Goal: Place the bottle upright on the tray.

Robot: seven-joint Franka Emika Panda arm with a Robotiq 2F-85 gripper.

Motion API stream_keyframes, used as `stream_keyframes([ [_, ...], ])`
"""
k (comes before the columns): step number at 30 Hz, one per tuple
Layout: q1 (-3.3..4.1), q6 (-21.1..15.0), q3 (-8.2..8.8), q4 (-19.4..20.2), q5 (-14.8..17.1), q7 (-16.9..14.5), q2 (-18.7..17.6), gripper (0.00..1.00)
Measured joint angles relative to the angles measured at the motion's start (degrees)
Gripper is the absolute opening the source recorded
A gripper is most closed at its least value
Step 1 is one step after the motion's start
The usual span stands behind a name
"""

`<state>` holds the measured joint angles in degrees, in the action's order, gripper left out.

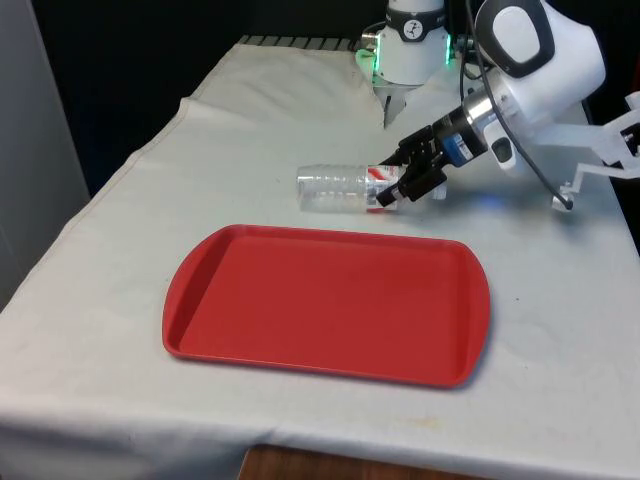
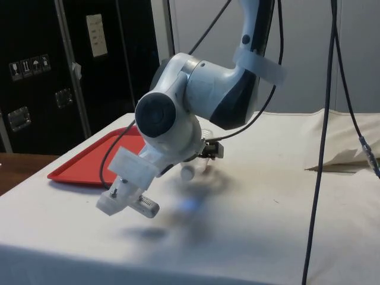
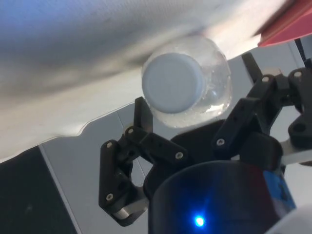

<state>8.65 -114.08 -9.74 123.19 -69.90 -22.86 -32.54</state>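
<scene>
Bottle (image 1: 340,188), clear plastic with a pale cap, lies on its side on the white cloth (image 1: 560,300), its cap end between the spread fingers of the gripper (image 1: 403,189), unclenched. The red tray (image 1: 330,300) sits bare just nearer than the gripper.

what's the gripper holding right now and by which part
The gripper is at the clear bottle, which lies on its side on the cloth beyond the red tray. Its fingers flank the cap end; they have not closed on it.
</scene>
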Motion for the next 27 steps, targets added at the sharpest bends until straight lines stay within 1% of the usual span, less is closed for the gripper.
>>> stream_keyframes([
  [4,0.0,0.0,0.0,-0.1,0.0,0.0,-0.2,1.0],
  [5,0.0,0.0,0.0,-0.1,0.0,0.0,-0.3,0.98],
  [6,0.0,0.0,0.0,-0.2,0.0,0.0,-0.3,0.86],
  [11,-0.06,0.1,0.0,-0.2,-0.1,0.0,-0.5,0.47],
  [12,-0.06,0.1,0.0,-0.2,-0.1,0.0,-0.5,0.41],
  [13,0.0,0.2,0.0,-0.3,-0.1,0.0,-0.4,0.41],
  [15,0.0,0.5,-0.06,-0.4,-0.1,0.0,-0.4,0.31],
  [16,0.0,0.5,-0.11,-0.5,-0.1,0.0,-0.4,0.22],
  [18,0.0,0.7,-0.17,-0.5,-0.1,-0.1,-0.4,0.12],
  [21,0.0,1.1,-0.29,-0.6,-0.1,-0.1,-0.3,0.04],
  [22,0.0,1.4,-0.34,-0.6,-0.1,-0.1,-0.3,0.04],
  [24,0.0,1.7,-0.34,-0.6,-0.1,-0.1,-0.3,0.0],
  [27,0.0,1.8,-0.4,-0.6,-0.1,-0.1,-0.3,0.0],
])
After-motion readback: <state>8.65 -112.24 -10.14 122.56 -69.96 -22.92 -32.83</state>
